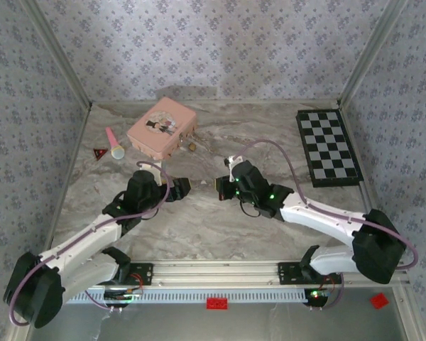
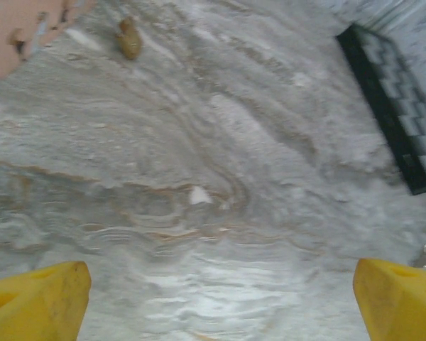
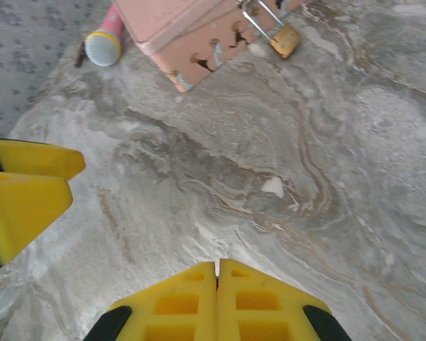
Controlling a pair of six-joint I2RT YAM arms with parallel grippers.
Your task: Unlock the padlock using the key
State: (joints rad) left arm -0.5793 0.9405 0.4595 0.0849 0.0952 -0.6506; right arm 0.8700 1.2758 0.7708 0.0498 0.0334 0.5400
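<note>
While the right pincer [image 3: 217, 275] is clenched, its two yellow fingers pressed flat together with nothing visible between them, the left pincer [image 2: 220, 302] is released, with its yellow fingers far apart over bare table. From above, the two face each other tip to tip, near one another, over the middle of the grey-veined, marble-patterned tabletop [image 3: 326, 213].

Beyond them, apart from both, the tiny brass-gold padlock with its thin grey metal shackle [image 3: 285, 40] lies on the table just beside the middle of the right-hand, clasped side of the pink rectangular tin [image 3: 177, 35]. The shackle points toward the tin's edge, but I cannot tell whether it is hooked to it.

I cannot make out the key, but the right pincer may already hold it. The next move calls for closing the left pincer on whatever the right one holds in mid-air, before the right one opens.

The right wrist view resolves the shackle and also catches a pink-handled toy microphone with a silvery head [image 3: 103, 44]. The left wrist view gives the lock only as a blurred gold lump, but it does show the black-and-white chequered board [image 2: 405, 128].
</note>
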